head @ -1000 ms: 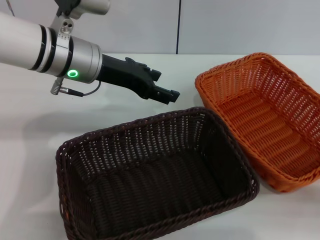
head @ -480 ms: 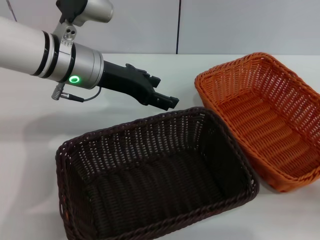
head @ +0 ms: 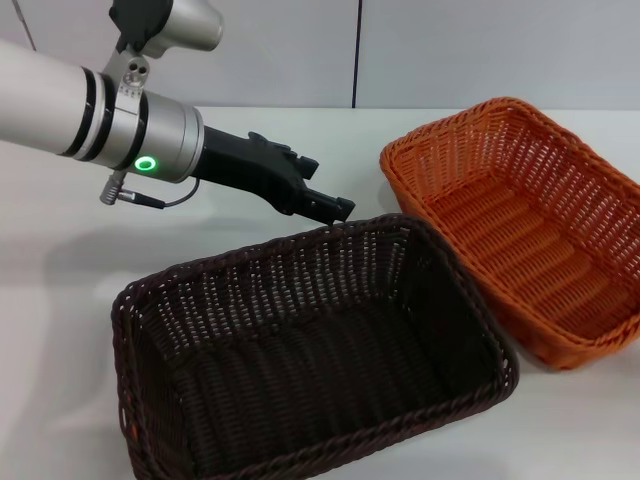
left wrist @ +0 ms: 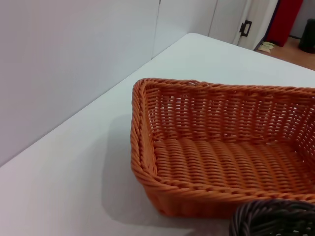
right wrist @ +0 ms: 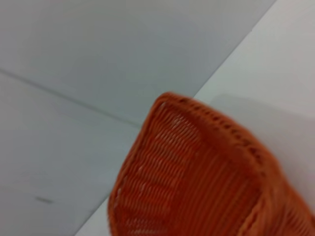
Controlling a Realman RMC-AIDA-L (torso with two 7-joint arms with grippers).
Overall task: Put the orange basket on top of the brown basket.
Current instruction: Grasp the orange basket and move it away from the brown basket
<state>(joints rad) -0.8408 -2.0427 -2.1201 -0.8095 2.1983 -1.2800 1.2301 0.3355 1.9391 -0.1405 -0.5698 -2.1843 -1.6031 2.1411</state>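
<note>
Head view has the two baskets side by side on the white counter (head: 60, 270). The brown basket (head: 310, 350) sits near and a little left, flat and open-mouthed; I judge that leaves its rim free to take the other one. The orange basket (head: 520, 230) is to its right and farther back, its near-left flank just beside the brown one's right end; whether they touch I cannot tell.

The left gripper (head: 335, 205) reaches in from the left on its silver arm and hangs above the counter just past the brown basket's far rim, apart from both baskets. Its black jaws are wide open with nothing between them. It points toward the orange basket's left end, and the left wrist view shows that basket at its right, so my guess is that it is lined up to take that rim.

The right gripper does not show in the head view. The right wrist view sees the orange basket from very close, tilted in that picture, with wall behind it. That may mean the right arm has the basket's right end, but no fingers show, so I cannot tell how those jaws stand.

The orange basket is not yet on the brown one.
</note>
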